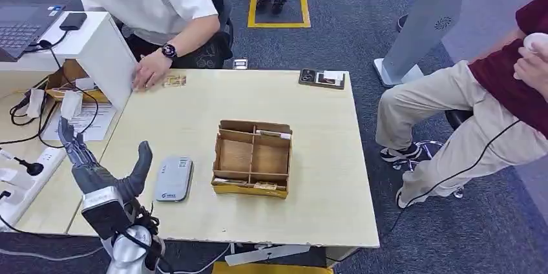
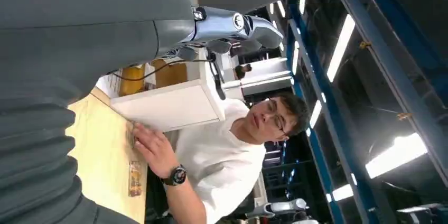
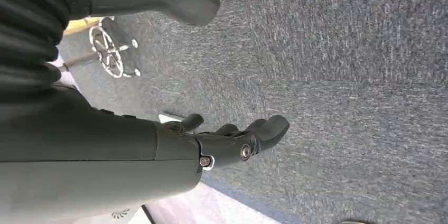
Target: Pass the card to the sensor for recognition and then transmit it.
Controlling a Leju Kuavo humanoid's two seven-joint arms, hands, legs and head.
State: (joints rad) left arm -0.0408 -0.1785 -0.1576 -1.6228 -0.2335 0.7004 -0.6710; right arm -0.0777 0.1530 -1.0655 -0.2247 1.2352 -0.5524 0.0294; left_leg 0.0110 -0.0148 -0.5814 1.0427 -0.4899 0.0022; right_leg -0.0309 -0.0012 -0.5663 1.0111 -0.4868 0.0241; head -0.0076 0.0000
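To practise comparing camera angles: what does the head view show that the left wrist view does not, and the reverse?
Head view alone: the grey sensor, the cardboard organizer, a laptop and a seated person in beige trousers. Left wrist view alone: ceiling strip lights. Both: the open left hand, the wooden table and the white-shirted person's hand resting on it.

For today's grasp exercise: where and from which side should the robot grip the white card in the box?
Pinch the card's top edge from above: it seems to stand on edge against the box's far wall, so only that edge is free. The open left hand is nearest.
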